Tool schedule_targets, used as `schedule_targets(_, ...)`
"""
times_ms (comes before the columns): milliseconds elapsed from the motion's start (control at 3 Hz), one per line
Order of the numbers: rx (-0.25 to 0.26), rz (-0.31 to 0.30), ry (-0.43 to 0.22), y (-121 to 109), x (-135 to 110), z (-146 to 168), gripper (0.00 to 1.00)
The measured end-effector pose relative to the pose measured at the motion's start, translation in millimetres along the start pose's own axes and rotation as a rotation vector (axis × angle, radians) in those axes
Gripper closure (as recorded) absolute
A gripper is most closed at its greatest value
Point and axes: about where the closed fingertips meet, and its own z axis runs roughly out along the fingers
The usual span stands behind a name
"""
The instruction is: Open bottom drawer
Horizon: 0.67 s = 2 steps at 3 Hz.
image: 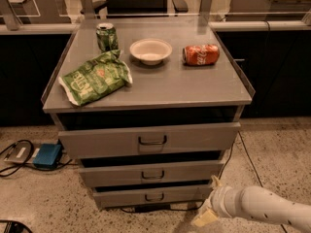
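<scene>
Bottom drawer (127, 197): lowest front on the cabinet, just above the floor. Pincer (206, 217) low, near the drawer's right end; drawer at its 10 o'clock. Pincer's opening: fully open.

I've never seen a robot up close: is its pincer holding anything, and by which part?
Nothing is held. The pincer hangs low by the right end of the grey metal bottom drawer, apart from its small dark loop handle.

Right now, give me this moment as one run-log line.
tool: low, right of bottom drawer | handle: untouched
</scene>
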Motion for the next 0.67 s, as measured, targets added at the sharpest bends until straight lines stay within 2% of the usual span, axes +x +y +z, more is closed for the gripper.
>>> schedule_targets(333,-0.034,-0.127,-0.016,14.2,6.2,12.7,0.00)
schedule_targets(667,-0.059,-0.189,0.002,22.2,31.6,34.1,0.00)
